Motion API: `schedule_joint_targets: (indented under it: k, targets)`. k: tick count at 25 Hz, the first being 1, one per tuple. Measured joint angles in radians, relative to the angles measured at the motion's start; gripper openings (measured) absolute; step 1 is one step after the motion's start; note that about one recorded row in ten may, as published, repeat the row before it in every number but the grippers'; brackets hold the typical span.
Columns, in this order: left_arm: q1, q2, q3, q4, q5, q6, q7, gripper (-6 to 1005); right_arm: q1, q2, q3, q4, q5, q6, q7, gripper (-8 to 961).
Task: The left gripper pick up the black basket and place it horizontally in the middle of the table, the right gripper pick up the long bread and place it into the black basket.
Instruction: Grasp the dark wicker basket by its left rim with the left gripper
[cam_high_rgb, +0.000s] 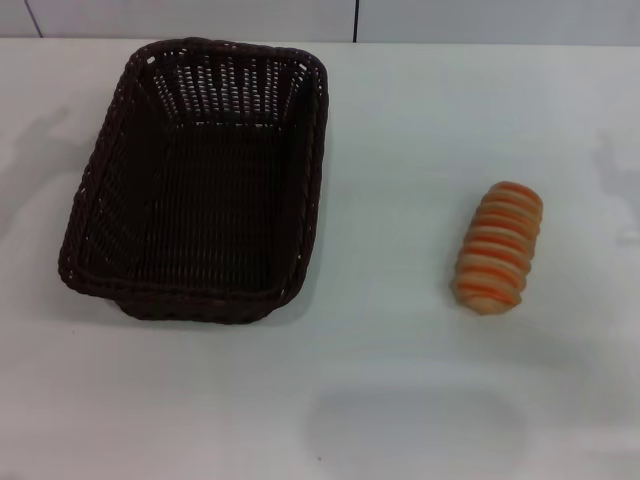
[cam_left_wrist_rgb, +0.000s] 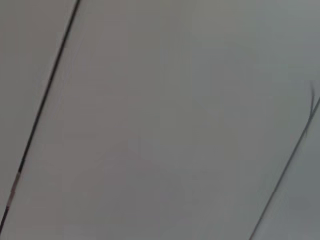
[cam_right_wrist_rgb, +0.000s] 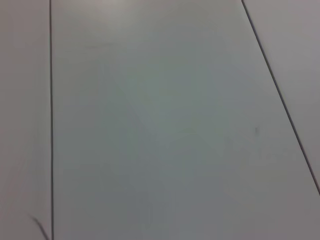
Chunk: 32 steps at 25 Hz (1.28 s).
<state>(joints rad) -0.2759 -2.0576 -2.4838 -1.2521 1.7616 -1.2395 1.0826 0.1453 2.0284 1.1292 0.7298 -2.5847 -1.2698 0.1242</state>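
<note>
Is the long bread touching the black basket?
Apart. The head view shows the long bread lying on the table to the right of the black basket, with bare white tabletop between them.

The black basket (cam_high_rgb: 195, 180) stands on the table (cam_high_rgb: 400, 400), left of centre, its long axis running front to back. The long bread (cam_high_rgb: 498, 247) lies on the table well apart to the right — outside the basket, likewise lengthwise front to back.
</note>
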Motion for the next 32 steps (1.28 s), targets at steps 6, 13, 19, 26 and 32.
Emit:
schedule_joint_targets:
  k: [6,13,19,26,32]
  targets:
    - [-0.018,0.001,0.131,-0.277,0.304,-0.004,-0.342,830,0.0,-0.01,0.038,0.022,-0.007,0.072,0.001,673]
    - [-0.035,-0.002,0.377,-0.489,0.666,-0.028,-0.648,829,0.001,-0.003,0.105,0.038,-0.088,0.126,-0.043,673]
    - [-0.062,-0.004,0.53,-0.54,0.866,-0.063,-0.806,828,0.01,-0.003,0.119,0.053,-0.091,0.163,-0.098,673]
    - [-0.07,-0.007,0.622,-0.519,0.935,-0.085,-0.897,826,0.018,-0.007,0.132,0.049,-0.092,0.178,-0.1,672]
    - [-0.082,-0.007,0.687,-0.449,0.974,-0.089,-0.96,825,0.023,-0.011,0.132,0.042,-0.092,0.178,-0.1,672]
